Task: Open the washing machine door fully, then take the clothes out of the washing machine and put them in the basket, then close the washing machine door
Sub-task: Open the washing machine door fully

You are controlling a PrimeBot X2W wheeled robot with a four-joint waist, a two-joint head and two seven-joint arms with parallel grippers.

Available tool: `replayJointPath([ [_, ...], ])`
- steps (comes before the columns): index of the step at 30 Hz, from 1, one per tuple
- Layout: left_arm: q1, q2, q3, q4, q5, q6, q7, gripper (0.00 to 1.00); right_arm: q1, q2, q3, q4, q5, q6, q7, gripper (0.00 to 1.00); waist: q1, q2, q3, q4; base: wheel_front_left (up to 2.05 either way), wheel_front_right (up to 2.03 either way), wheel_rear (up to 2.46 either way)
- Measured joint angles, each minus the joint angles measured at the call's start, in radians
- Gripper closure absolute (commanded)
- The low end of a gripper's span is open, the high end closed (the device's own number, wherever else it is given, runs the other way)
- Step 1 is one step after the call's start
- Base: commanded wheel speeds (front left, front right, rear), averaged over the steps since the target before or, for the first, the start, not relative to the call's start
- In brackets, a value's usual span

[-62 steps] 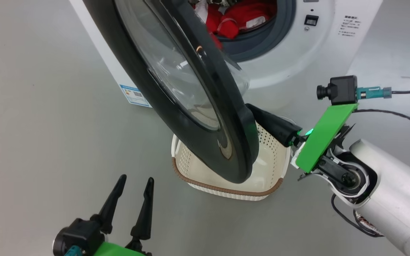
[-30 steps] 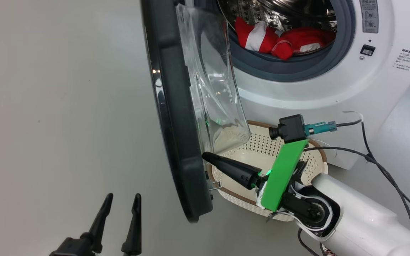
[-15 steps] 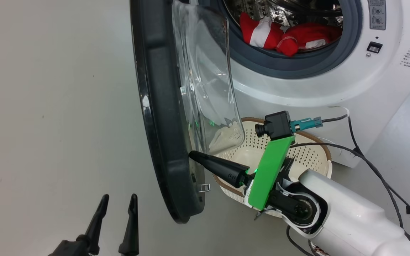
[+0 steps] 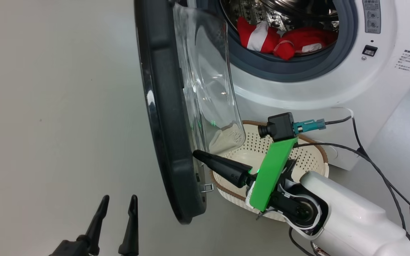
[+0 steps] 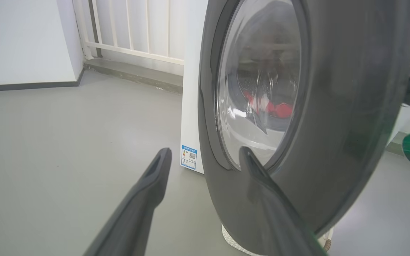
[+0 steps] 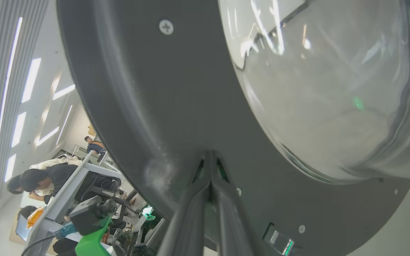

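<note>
Right gripper (image 4: 198,155), jaws pressed together, is touching its tips to the inner face of the washing machine door (image 4: 162,106); left gripper (image 4: 119,201) is hovering spread, empty, before its rim.

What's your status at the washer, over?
Right end effector shut, tips at inner face of washing machine door. Left end effector open, empty. Clothes inside washing machine. Door overhangs basket.
</note>
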Motion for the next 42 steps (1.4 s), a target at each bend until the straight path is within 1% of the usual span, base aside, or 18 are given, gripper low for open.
replayJointPath([
  [1,0.0,0.0,0.001,0.003,0.0,-0.003,0.0,0.0,0.001,-0.002,0.001,0.001,0.0,0.0,-0.004,0.86,0.0,0.0,-0.002,-0.001,0.0,0.0,0.0],
  [4,-0.001,0.0,0.004,0.01,0.001,-0.008,0.0,0.0,0.002,-0.013,0.002,0.002,0.0,0.0,-0.019,0.57,0.0,0.0,-0.008,-0.005,0.0,0.0,0.0],
  [5,-0.001,0.0,0.005,0.013,0.002,-0.013,0.0,0.0,0.003,-0.018,0.002,0.002,0.0,0.0,-0.027,0.41,0.0,0.0,-0.011,-0.006,0.0,0.0,0.0],
  [6,-0.002,0.0,0.006,0.016,0.002,-0.015,0.0,0.0,0.006,-0.024,0.002,0.002,0.0,0.0,-0.036,0.16,0.0,0.0,-0.013,-0.007,0.0,0.0,0.0],
  [7,-0.002,0.0,0.008,0.021,0.002,-0.021,0.0,0.0,0.011,-0.03,0.001,0.004,0.0,0.0,-0.045,0.0,0.0,0.0,-0.015,-0.008,0.0,0.0,0.0],
  [17,-0.016,0.0,0.024,0.072,0.026,-0.056,0.0,0.0,0.122,-0.09,-0.002,0.027,-0.001,0.0,-0.143,0.0,0.0,-0.0001,-0.044,-0.026,0.0,0.0,0.0],
  [25,-0.026,0.0,0.055,0.079,0.033,-0.064,0.0,0.0,0.187,-0.129,0.0,0.066,-0.017,0.0,-0.218,0.0,0.0,0.0,-0.052,-0.068,0.0,0.0,0.0],
  [31,-0.025,0.0,0.065,0.079,0.033,-0.064,0.0,0.0,0.231,-0.144,0.005,0.098,-0.021,0.0,-0.28,0.0,0.0,0.0,-0.059,-0.101,0.0,0.0,0.0],
  [34,-0.024,0.0,0.067,0.078,0.033,-0.064,0.0,0.0,0.25,-0.162,0.008,0.123,-0.035,0.0,-0.321,0.0,0.0,0.0,-0.065,-0.114,0.0,0.0,0.0],
  [39,-0.017,0.0,0.076,0.076,0.04,-0.064,0.0,0.0,0.268,-0.169,0.007,0.188,-0.09,0.0,-0.379,0.0,0.0,-0.0001,-0.073,-0.133,0.0,0.0,0.0],
  [42,-0.012,0.0,0.081,0.071,0.04,-0.064,0.0,0.0,0.27,-0.17,-0.014,0.237,-0.147,0.0,-0.394,0.0,0.0,-0.0001,-0.077,-0.142,0.0,0.0,0.0],
])
